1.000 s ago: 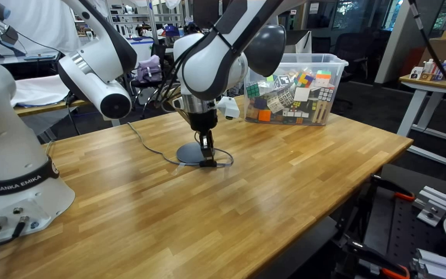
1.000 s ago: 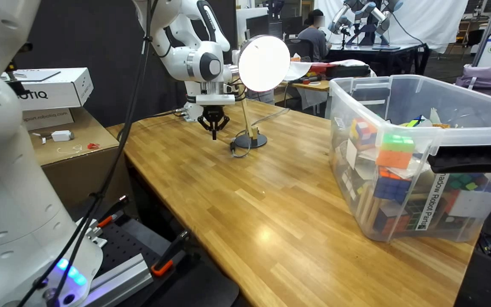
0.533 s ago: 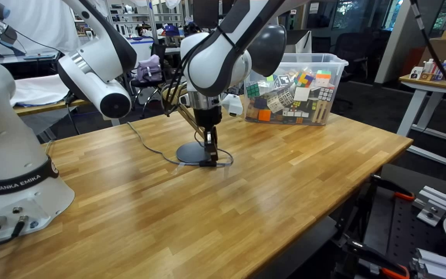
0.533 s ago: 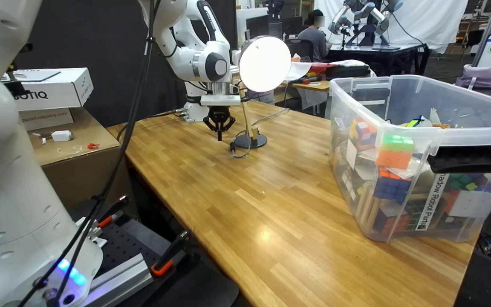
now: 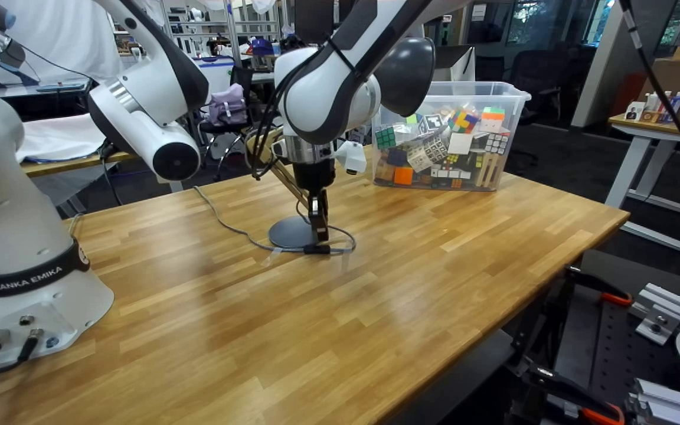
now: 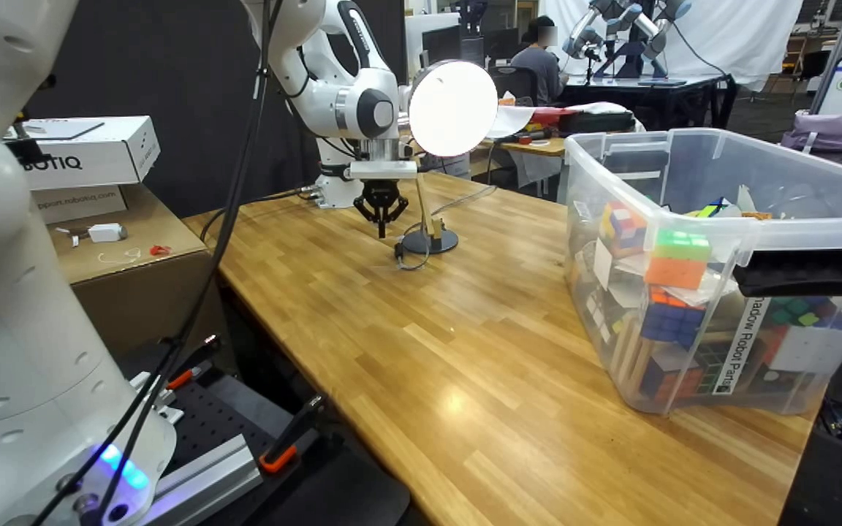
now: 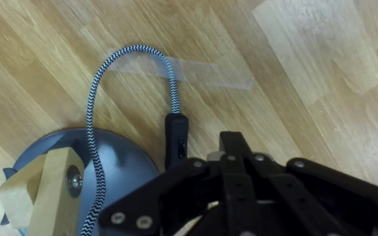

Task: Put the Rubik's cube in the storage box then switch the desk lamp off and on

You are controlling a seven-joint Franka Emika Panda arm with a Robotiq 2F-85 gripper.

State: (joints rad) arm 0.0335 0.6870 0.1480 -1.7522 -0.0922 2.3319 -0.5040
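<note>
Switching seems in hand: the closed, empty gripper (image 7: 234,140) hangs near the lit desk lamp (image 6: 452,131), whose inline cord switch (image 7: 176,139) likely needs a lined-up press next, while Rubik's cubes (image 6: 673,323), presumably the task's among them, sit in the storage box (image 6: 779,164) well apart from it.

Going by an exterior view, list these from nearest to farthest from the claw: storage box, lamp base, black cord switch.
1. Black cord switch: just lower and picture-right of the claw.
2. Lamp base: slightly farther right, past the switch.
3. Storage box: well apart, at far picture right.
</note>
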